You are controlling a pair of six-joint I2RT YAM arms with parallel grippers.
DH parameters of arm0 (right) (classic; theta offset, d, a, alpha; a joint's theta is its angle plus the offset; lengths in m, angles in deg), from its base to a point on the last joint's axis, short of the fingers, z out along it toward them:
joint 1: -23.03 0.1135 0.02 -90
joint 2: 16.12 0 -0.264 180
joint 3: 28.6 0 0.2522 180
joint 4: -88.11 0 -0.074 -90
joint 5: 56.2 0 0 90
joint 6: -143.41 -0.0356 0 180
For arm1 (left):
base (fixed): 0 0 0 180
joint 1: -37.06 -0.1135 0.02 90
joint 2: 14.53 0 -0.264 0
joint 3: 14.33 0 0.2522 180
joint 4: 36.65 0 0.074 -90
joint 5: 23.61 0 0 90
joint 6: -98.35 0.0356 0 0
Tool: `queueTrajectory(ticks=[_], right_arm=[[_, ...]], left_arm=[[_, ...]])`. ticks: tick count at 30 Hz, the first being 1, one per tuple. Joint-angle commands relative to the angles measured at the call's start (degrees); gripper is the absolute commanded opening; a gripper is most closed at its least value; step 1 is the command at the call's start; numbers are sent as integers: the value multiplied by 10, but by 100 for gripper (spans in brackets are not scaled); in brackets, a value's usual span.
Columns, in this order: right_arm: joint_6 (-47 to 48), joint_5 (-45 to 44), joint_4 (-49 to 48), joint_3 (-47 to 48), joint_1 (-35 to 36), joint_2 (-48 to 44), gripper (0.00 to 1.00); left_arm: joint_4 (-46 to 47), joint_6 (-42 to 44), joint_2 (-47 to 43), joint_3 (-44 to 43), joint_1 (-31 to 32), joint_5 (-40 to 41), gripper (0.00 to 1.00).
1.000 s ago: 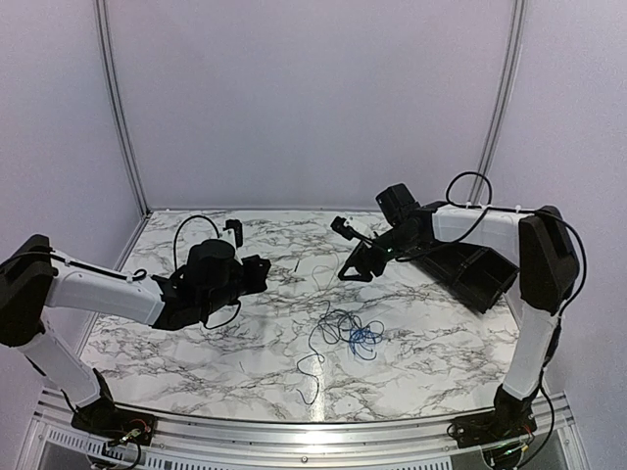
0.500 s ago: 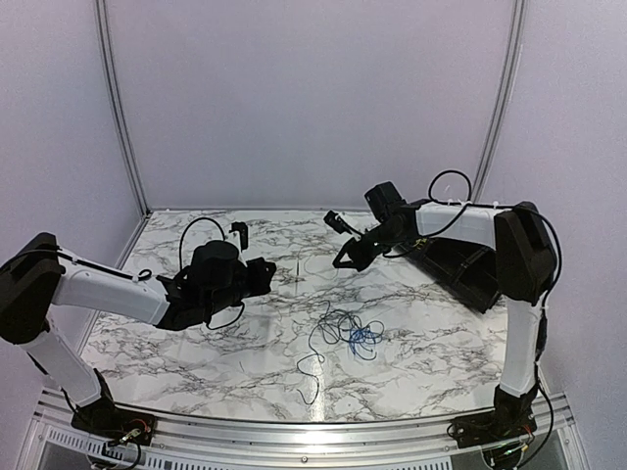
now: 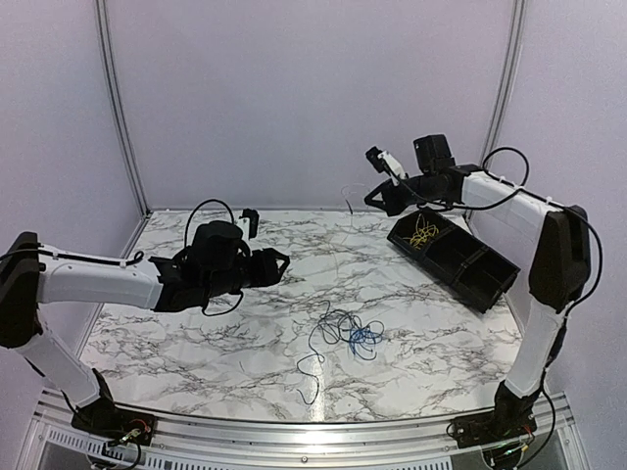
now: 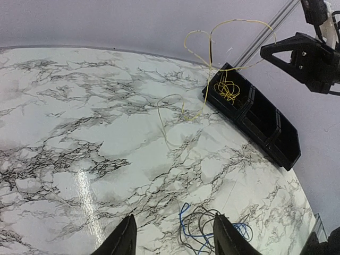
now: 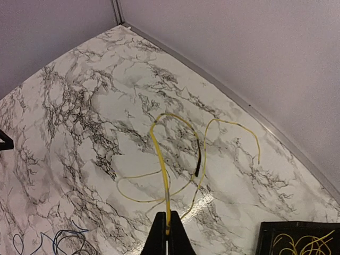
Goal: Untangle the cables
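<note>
A yellow cable (image 5: 162, 166) hangs in loose loops from my right gripper (image 5: 168, 232), which is shut on it partway along and held high above the back right of the table (image 3: 375, 201). In the left wrist view the cable (image 4: 210, 50) arcs up by the tray and trails down to the marble. A tangle of blue and black cables (image 3: 348, 333) lies on the table near the front middle. My left gripper (image 4: 174, 219) is open and empty, hovering just left of and above that tangle (image 4: 212, 236).
A long black divided tray (image 3: 446, 274) sits at the back right; its far compartment holds a bundle of yellow wires (image 3: 423, 233). White walls with metal posts close in the back and sides.
My right gripper shut on the yellow cable and rose up and back to the right with it. My left gripper opened and shifted a little to the right.
</note>
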Motion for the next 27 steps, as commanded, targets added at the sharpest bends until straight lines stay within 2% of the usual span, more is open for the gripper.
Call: queueTrajectory(ticks=[1,6,14,18,27], right_arm=[[5,-23,-19,44,-22,-37,0],[10,-48,-10,95,-60,-40,0],[17,-79,15,177,-115,-16,0],[26,-101,11,184,-136,-11,0],[28,-130,0,172,-198,0,0]], left_arm=[[-143,46,-24,-80,-6,-13,52],[-247,86,13,-196,-14,-37,52],[-272,45,81,-278,-41,-136,52],[-269,20,97,-264,-60,-144,52],[-194,-19,62,-162,-127,-181,48]])
